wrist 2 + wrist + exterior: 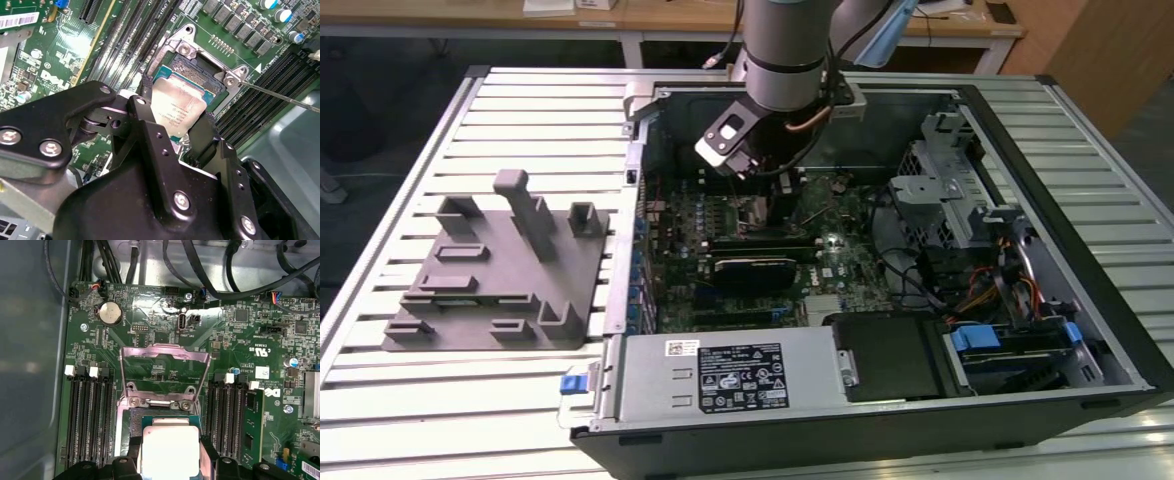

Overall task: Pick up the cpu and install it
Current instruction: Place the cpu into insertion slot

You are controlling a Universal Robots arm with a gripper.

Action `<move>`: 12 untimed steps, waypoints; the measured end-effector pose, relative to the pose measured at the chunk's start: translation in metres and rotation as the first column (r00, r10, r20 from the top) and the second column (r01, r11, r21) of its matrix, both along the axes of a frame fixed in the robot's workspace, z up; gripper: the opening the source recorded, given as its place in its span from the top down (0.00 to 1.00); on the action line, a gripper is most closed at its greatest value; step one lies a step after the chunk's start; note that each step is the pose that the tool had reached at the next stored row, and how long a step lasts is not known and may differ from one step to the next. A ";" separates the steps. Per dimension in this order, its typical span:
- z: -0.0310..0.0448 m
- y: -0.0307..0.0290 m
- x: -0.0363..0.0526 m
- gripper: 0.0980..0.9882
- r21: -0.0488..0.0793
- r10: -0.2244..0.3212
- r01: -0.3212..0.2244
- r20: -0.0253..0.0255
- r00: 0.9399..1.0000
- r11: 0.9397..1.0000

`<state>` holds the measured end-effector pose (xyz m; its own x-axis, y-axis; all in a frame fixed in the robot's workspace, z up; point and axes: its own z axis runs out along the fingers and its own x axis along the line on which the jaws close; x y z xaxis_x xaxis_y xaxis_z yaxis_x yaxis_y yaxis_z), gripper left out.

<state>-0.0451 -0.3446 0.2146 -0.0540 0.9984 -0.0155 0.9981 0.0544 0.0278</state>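
The cpu (pixel 175 107), a small square chip with a pale silvery top, sits between my gripper's (pixel 177 101) two black fingers (pixel 146 100), which are shut on its opposite edges. It hangs just over the dark motherboard socket (pixel 197 67), slightly tilted, and covers most of it. In the first wrist view the cpu (pixel 169 450) lies over the socket (pixel 134 421), and the metal load plate (pixel 165 352) stands swung open behind it. In the exterior view the arm (pixel 783 60) reaches down into the open computer case (pixel 1067 180), with the gripper (pixel 767 190) low over the board.
A grey fixture (pixel 494 270) stands on the slatted table at the exterior view's left. Inside the case are a black heatsink-like block (pixel 754 265), the power supply (pixel 720 375) and a drive cage (pixel 947 190). Memory slots (pixel 90 425) flank the socket; a thin lever rod (pixel 280 96) sticks out beside it.
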 end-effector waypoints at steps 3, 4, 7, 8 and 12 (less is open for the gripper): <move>-0.0010 0.0016 0.0000 0.50 0.000 -0.001 0.001 -0.004 1.000 1.000; -0.0014 0.0022 0.0000 0.50 0.000 -0.001 0.001 -0.005 1.000 1.000; -0.0027 0.0034 0.0001 0.50 0.000 -0.003 0.003 -0.009 1.000 1.000; -0.0032 0.0035 0.0001 0.50 0.000 -0.005 0.005 -0.009 1.000 1.000; -0.0059 0.0037 0.0000 0.50 0.000 -0.019 0.019 -0.011 1.000 1.000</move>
